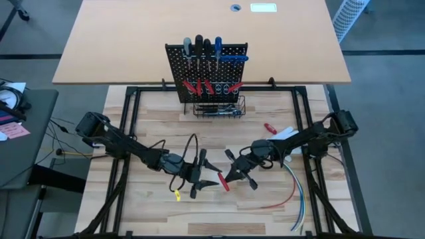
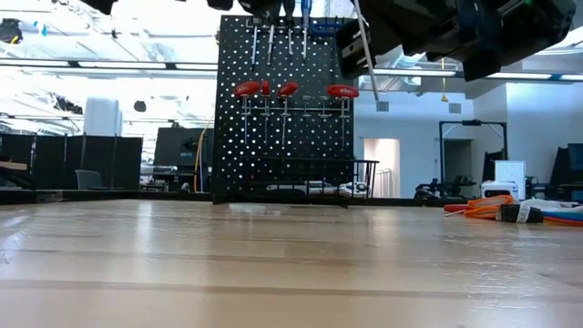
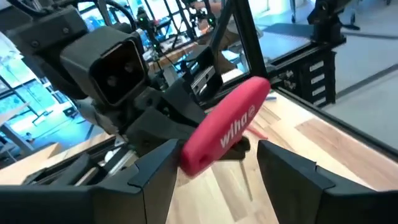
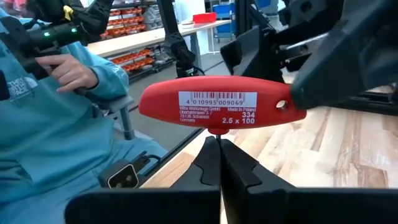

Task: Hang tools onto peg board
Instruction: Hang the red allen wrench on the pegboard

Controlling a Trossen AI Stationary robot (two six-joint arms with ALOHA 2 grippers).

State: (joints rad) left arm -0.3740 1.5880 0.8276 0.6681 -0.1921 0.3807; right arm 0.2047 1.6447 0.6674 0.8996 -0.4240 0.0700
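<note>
Right gripper: its two dark fingers are pressed together on the thin metal shank of a red T-handle hex key, whose plastic crossbar carries a white barcode label and sits just beyond the fingertips. Left gripper: fingers spread wide on either side of one end of the same red handle; whether they touch it cannot be told. The two grippers meet tip to tip above the light wooden tabletop.

Open room: bare tabletop lies between the grippers and the black perforated peg board, which stands well beyond them at the far edge of the work area. A black metal frame bounds the table around both arms. Red, blue and white cables lie just beside the right arm.

On the board: black- and blue-handled screwdrivers along the top, small red-handled tools below, and a black wire basket at the base.

Hidden: in the low view both arms are cut off at the upper edge. A person in a light blue sweatshirt sits beyond the table.
</note>
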